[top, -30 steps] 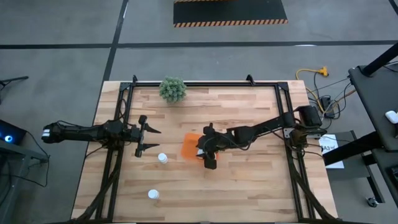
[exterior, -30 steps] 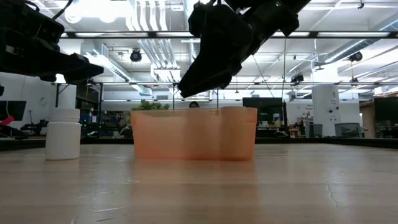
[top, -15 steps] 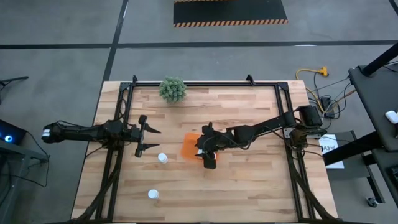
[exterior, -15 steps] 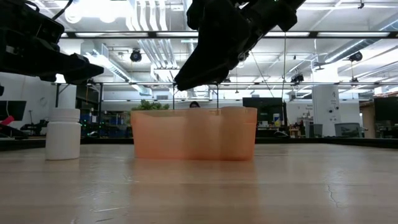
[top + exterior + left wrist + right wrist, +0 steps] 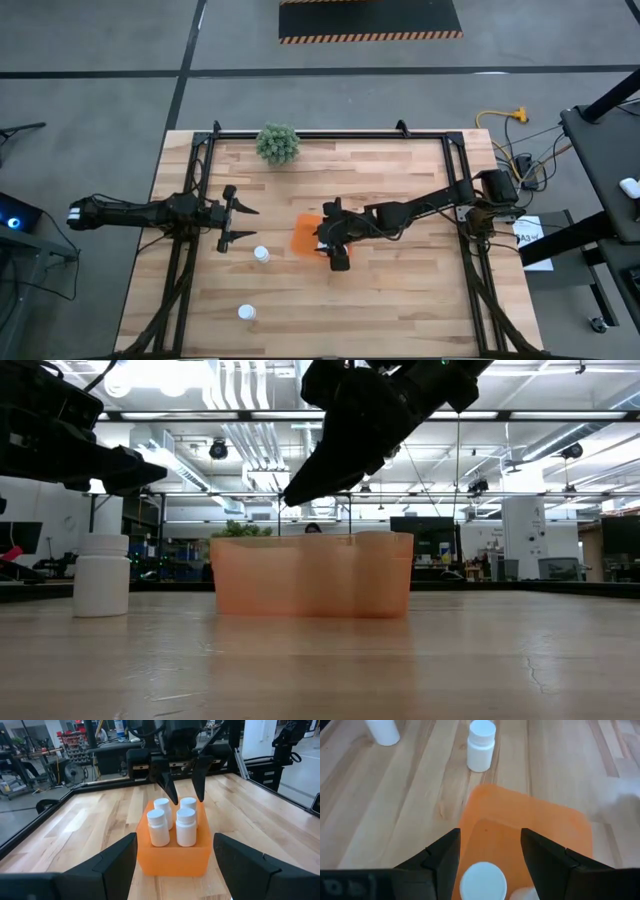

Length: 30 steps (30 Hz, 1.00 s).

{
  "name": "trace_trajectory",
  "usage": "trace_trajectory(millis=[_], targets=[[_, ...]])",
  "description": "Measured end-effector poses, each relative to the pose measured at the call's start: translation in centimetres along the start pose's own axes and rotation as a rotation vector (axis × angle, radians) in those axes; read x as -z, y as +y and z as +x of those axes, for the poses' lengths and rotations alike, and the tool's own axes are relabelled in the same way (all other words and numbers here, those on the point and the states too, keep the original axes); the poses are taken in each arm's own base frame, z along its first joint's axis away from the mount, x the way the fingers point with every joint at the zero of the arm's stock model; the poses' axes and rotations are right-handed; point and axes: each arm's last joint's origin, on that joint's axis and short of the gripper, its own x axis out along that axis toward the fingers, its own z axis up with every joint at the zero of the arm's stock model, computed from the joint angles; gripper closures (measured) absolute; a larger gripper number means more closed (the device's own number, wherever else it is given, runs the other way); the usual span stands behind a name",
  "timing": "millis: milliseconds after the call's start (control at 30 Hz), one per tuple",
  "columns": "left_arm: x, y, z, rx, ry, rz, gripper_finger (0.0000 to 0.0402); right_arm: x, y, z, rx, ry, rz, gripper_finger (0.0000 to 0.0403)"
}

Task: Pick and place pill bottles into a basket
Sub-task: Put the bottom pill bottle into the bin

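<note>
The orange basket (image 5: 304,236) stands mid-table and holds several white-capped pill bottles (image 5: 172,822), upright on its floor. My right gripper (image 5: 182,795) hovers open and empty just above the basket, fingers pointing down over the bottles; it also shows in the low view (image 5: 340,470). Two more bottles stand upright on the table, one (image 5: 261,254) left of the basket and one (image 5: 246,312) near the front edge. My left gripper (image 5: 250,224) waits open, left of the basket, above the table.
A green bushy plant (image 5: 278,143) stands at the far edge. A black frame (image 5: 190,250) runs along the table's left and right sides. Bare wood lies right of and in front of the basket.
My right gripper has risen a little above the basket, staying open and empty. The bottles and basket have not moved.
</note>
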Motion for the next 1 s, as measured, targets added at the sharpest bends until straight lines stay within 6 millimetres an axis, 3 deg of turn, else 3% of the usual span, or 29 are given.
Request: trace_trajectory(millis=[300,533,767,1000], targets=[[0.0,0.0,0.0,0.0,-0.001,0.0,0.0157,0.7,-0.2,0.0,-0.015,-0.054,-0.04,0.0204],[0.0,0.0,0.0,0.0,-0.001,0.0,0.0157,1.5,-1.9,-2.5,-0.124,-0.189,-0.011,0.0204],[0.0,0.0,0.0,0.0,0.0,0.0,0.0157,5.8,-4.4,-6.2,-0.057,-0.412,0.095,0.0204],[0.0,0.0,0.0,0.0,0.0,0.0,0.0157,9.1,-4.5,-10.5,-0.042,-0.567,0.166,0.0204]])
